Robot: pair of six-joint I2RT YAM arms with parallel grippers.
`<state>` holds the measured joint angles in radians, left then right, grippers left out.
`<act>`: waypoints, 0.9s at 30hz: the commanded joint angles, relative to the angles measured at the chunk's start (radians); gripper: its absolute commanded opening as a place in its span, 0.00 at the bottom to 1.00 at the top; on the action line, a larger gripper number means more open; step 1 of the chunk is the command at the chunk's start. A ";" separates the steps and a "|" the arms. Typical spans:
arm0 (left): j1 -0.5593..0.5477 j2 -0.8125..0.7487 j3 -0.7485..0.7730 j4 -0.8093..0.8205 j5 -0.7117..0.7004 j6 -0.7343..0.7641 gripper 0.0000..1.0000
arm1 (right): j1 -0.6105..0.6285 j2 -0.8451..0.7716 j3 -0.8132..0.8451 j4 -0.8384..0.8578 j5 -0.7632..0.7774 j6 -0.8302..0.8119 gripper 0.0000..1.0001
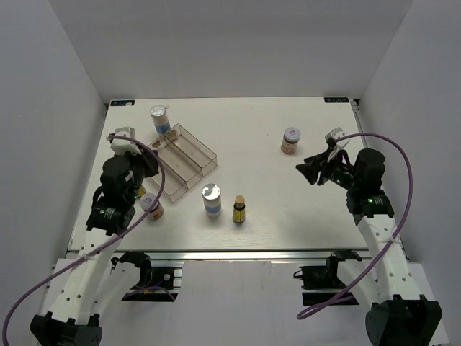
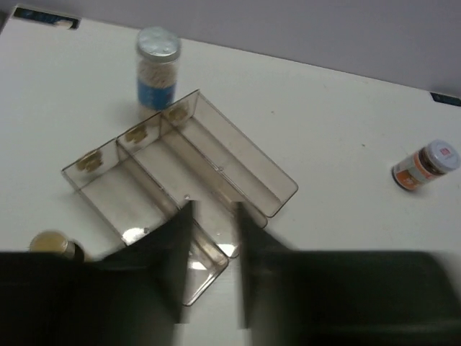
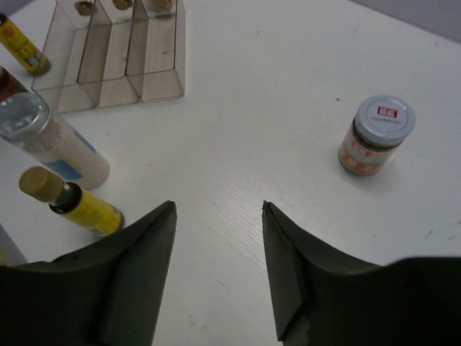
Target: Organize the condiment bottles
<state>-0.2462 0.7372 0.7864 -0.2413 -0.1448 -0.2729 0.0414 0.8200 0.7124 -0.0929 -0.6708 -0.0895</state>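
One silver-lidded jar (image 1: 160, 119) stands behind the clear tray (image 1: 204, 150). A second silver-lidded jar (image 1: 211, 200) stands in front of the tray, beside a yellow bottle (image 1: 239, 209). A squat jar (image 1: 291, 140) stands at the right. Another squat jar (image 1: 151, 207) stands by the left arm. A second yellow bottle (image 3: 21, 47) stands left of the tray. My left gripper (image 1: 149, 169) is open and empty over the tray's left side. My right gripper (image 1: 310, 171) is open and empty above bare table, with the squat jar (image 3: 376, 135) ahead to its right.
The tray has three long compartments, all empty. The table's back edge and white walls enclose the area. Purple cables loop from both arms.
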 commanded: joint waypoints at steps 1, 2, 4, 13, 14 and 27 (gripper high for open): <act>-0.004 -0.062 0.042 -0.226 -0.182 -0.123 0.57 | 0.002 0.013 0.053 -0.019 0.019 -0.012 0.60; -0.004 -0.084 0.048 -0.257 -0.211 -0.135 0.68 | 0.003 0.014 0.055 -0.022 0.031 -0.015 0.67; -0.004 -0.093 0.060 -0.343 -0.312 -0.163 0.82 | 0.003 0.016 0.058 -0.024 0.039 -0.015 0.74; -0.002 0.149 0.085 -0.412 -0.556 -0.241 0.93 | 0.012 0.018 0.059 -0.025 0.033 -0.009 0.77; -0.002 0.149 0.085 -0.402 -0.556 -0.241 0.93 | 0.012 0.018 0.059 -0.025 0.031 -0.009 0.77; 0.103 0.429 0.139 -0.333 -0.589 -0.203 0.95 | 0.014 -0.005 0.059 -0.027 0.031 -0.009 0.78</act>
<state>-0.1909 1.1748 0.9127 -0.6121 -0.7109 -0.4919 0.0490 0.8322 0.7258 -0.1261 -0.6384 -0.1020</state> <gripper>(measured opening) 0.948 0.777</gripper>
